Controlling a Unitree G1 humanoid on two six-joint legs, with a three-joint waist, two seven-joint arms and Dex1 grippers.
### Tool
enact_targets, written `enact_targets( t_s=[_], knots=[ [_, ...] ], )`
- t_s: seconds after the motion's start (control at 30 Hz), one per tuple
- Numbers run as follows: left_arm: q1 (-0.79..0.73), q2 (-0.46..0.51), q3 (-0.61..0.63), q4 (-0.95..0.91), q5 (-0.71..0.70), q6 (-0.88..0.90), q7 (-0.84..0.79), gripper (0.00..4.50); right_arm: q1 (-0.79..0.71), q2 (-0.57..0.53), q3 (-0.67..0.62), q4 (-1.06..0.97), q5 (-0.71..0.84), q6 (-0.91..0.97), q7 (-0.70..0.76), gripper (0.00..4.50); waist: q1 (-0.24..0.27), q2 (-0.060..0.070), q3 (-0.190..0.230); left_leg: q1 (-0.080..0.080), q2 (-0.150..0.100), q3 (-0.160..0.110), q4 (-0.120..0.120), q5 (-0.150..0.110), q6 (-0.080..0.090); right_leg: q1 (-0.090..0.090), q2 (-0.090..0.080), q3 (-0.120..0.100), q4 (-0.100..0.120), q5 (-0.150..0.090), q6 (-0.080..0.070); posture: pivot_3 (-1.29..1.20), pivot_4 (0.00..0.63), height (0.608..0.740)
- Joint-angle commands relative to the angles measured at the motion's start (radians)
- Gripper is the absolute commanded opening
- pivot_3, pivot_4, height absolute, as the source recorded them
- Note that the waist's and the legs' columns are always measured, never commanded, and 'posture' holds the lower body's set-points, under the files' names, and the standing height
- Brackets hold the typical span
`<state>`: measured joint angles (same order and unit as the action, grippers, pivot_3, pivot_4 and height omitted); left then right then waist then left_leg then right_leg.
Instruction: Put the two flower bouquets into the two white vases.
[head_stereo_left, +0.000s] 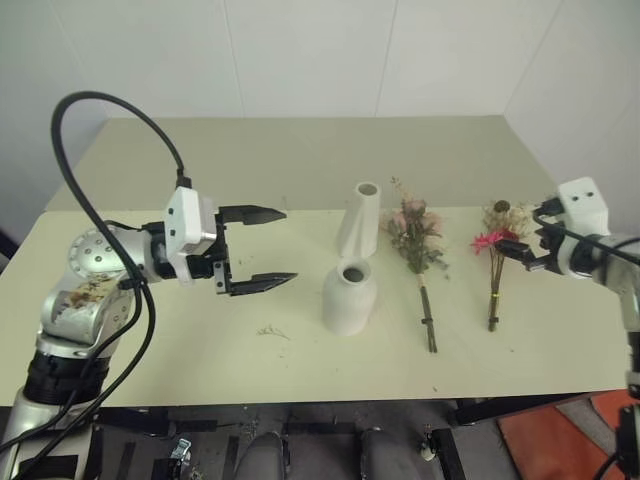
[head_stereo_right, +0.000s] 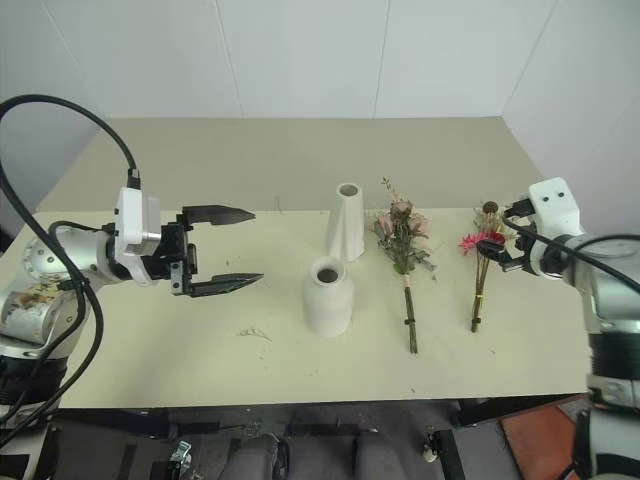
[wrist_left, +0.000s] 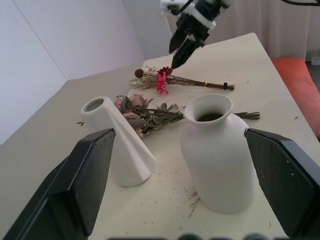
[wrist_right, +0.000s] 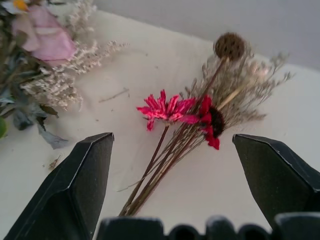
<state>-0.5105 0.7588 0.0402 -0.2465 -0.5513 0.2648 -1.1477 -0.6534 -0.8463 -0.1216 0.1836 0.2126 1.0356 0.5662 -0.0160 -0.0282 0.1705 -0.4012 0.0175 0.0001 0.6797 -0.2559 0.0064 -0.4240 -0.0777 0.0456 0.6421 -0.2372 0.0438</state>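
At the right end of the counter, the thinner bouquet lies flat, its magenta-red daisies and brown seed head toward the far side, its stems pointing toward the near edge. The right hand hangs just over the flower heads, jaws spread wide and holding nothing. The step in hand is judged to be the pick-up of this bouquet. It is best taken on the bunched stems below the blooms, where the bundle is tied and narrow; a grip on the heads would likely crush the dry petals. In the right wrist view the stems are seen running between the two fingers, so the line-up looks fair, but the hand should be brought further along the stems before it is closed.

Just beside this bouquet, toward the middle, the pale pink rose bouquet lies parallel, fuller, with green leaves and beige sprigs. Next to it stand the two white vases: the tall tapering vase behind, the shorter bottle-shaped vase in front, both upright and empty. The left hand is held level, well apart from the vases, jaws wide and empty. Scraps of dried plant are scattered on the counter.
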Motion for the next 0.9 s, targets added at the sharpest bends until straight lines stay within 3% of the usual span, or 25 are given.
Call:
enact_targets(
  t_s=[0.03,0.2,0.3,0.7,0.9],
  knots=[
    [-0.009,-0.003,-0.004,-0.034,0.001,-0.001,-0.001,4.50,-0.050,0.014,0.013,0.041,-0.020,0.069,-0.042,4.46,0.001,0.000,0.000,-0.001,0.000,0.000,0.000,0.000,0.000,0.000,0.000,0.000,0.000,0.000,0.000,0.00,0.150,0.740],
    [0.011,0.007,-0.008,-0.038,0.020,0.000,0.005,4.50,-0.097,0.057,0.024,0.149,-0.036,0.065,-0.090,4.46,0.001,0.000,0.000,-0.001,-0.001,0.000,0.000,0.000,0.000,0.000,-0.001,0.000,-0.001,0.000,0.001,0.00,0.150,0.740],
    [0.024,0.014,-0.002,-0.045,0.030,0.000,0.008,4.50,-0.133,0.064,0.032,0.211,-0.038,0.050,-0.090,3.90,0.000,0.000,0.000,0.000,0.000,0.000,0.000,0.000,0.000,0.000,0.000,0.000,-0.001,0.000,0.001,0.00,0.150,0.740],
    [0.054,0.011,0.023,-0.078,0.009,0.009,0.030,4.50,-0.179,0.058,0.055,0.300,-0.038,0.050,-0.049,0.02,-0.002,0.000,0.000,0.000,0.000,0.000,0.000,0.000,0.000,0.001,0.000,0.000,-0.001,0.000,0.001,0.00,0.150,0.740],
    [0.053,0.014,0.014,-0.068,0.022,0.002,0.025,4.50,-0.188,0.083,-0.018,0.289,-0.037,0.015,-0.121,0.02,-0.002,0.000,0.000,0.000,0.000,0.000,0.000,0.000,0.000,0.001,0.000,0.000,-0.001,0.000,0.001,0.00,0.150,0.740]
  ],
)
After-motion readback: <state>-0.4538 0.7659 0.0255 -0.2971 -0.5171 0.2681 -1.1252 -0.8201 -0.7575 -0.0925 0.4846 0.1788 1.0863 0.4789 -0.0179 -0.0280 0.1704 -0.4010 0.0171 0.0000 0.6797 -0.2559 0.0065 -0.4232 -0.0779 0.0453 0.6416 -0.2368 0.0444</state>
